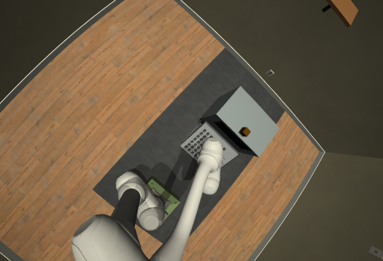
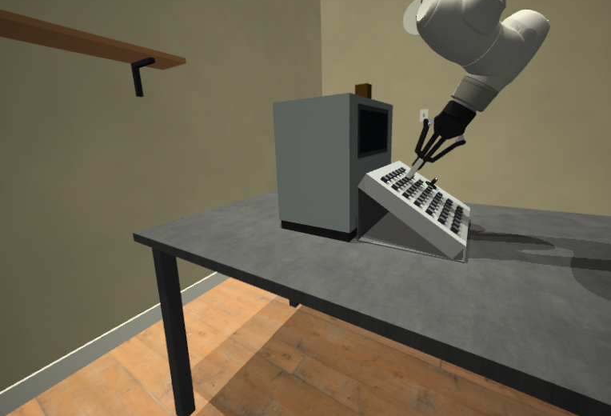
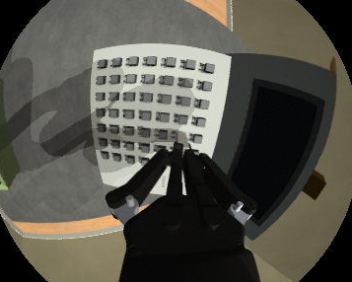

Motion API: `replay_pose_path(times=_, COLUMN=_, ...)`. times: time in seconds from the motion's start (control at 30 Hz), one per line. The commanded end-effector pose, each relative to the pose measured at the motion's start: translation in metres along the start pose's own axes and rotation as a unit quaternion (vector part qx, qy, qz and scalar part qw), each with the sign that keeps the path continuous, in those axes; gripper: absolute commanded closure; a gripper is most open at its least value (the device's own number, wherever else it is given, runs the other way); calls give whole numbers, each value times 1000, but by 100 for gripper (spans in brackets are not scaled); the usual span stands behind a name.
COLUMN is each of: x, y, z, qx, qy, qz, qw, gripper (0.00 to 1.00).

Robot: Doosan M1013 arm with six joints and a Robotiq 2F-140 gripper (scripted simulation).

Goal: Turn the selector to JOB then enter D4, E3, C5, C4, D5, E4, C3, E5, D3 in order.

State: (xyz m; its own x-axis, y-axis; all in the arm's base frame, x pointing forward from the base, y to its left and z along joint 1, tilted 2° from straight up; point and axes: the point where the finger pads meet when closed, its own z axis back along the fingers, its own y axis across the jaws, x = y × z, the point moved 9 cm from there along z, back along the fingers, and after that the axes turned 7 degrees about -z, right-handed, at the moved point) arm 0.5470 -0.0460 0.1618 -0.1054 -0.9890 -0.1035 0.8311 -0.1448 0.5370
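A grey machine [image 2: 316, 164] [image 1: 247, 118] with a dark screen [image 3: 276, 144] stands on the table. Its sloped white keypad [image 2: 425, 203] [image 3: 119, 111] [image 1: 193, 141] carries rows of dark keys; no key looks lit. A small black selector [image 2: 433, 182] sticks up from the keypad's far side. My gripper [image 2: 412, 170] [image 3: 180, 138] is shut and empty, its joined fingertips touching the keypad at a key in the upper rows, near the screen end. In the overhead view the arm's wrist hides the fingertips. The key names are too small to read.
A small brown block [image 2: 362, 89] [image 1: 244, 131] sits on top of the machine. The grey table [image 2: 345, 278] has a near edge and black legs. The arm's green base plate [image 1: 164, 194] is at the other end of the table. A wooden shelf [image 2: 89, 48] hangs on the wall.
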Motion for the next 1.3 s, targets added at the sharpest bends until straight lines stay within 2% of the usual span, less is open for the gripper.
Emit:
replay_pose_path(times=0.0, x=0, y=0, z=7, qx=0, qy=0, qz=0, qw=1000, gripper=100)
replay_pose_path(times=0.3, x=0, y=0, z=23, qx=0, qy=0, qz=0, qw=1000, gripper=100)
replay_pose_path(times=0.73, x=-1, y=0, z=27, qx=0, qy=0, qz=0, qw=1000, gripper=100)
replay_pose_path(times=1.1, x=-30, y=-4, z=27, qx=0, qy=0, qz=0, qw=1000, gripper=100)
replay_pose_path(times=1.27, x=-34, y=-4, z=27, qx=0, qy=0, qz=0, qw=1000, gripper=100)
